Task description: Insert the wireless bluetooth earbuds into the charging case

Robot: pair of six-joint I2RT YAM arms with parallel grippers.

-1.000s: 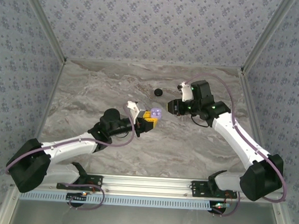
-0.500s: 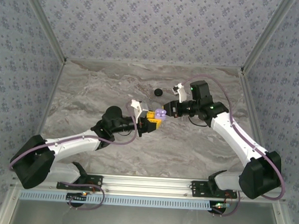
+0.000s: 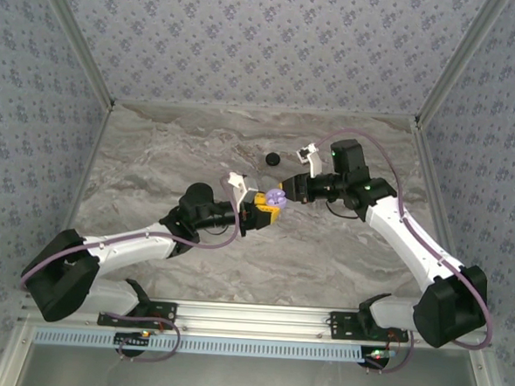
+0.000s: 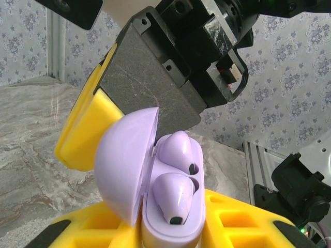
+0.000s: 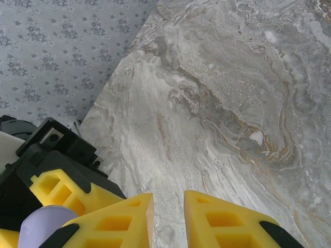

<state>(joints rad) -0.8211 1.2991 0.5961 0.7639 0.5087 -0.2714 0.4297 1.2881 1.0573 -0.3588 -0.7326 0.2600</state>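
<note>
Scene: two arms meet over the middle of the marble table (image 3: 155, 152), a pale purple charging case (image 4: 170, 230) raised between them
Left claw: the left gripper (image 3: 262, 210) is clamped on the case's lower half, which sits between its yellow fingers (image 4: 243, 227)
Right claw: the right gripper (image 5: 167, 199) is drawn almost closed, only a slit of table showing between its yellow pads, and nothing lies in that slit
Contact: in the left wrist view one right-hand finger stands close behind the raised lid (image 4: 124, 165); whether it touches cannot be told
Earbuds: two pale purple earbuds (image 4: 176, 173) lie side by side in the case's wells, rounded heads up, each with a small dark spot
Elsewhere: a small black round object (image 3: 273, 159) rests on the table behind the grippers, well apart
Progress: this pair looks seated, with the lid not yet shut
Handling: the buds appear feather-light, hard and glossy, so likely to slip or flick away under a pinch
Where to hold: each bud is probably best taken across its narrow sides, lightly, leaving the end that enters the well free
Case: smooth and rounded, it looks safest gripped low on the body as now, with any push on the lid kept gentle
Risk: too firm a nudge could twist the case in the left fingers
</note>
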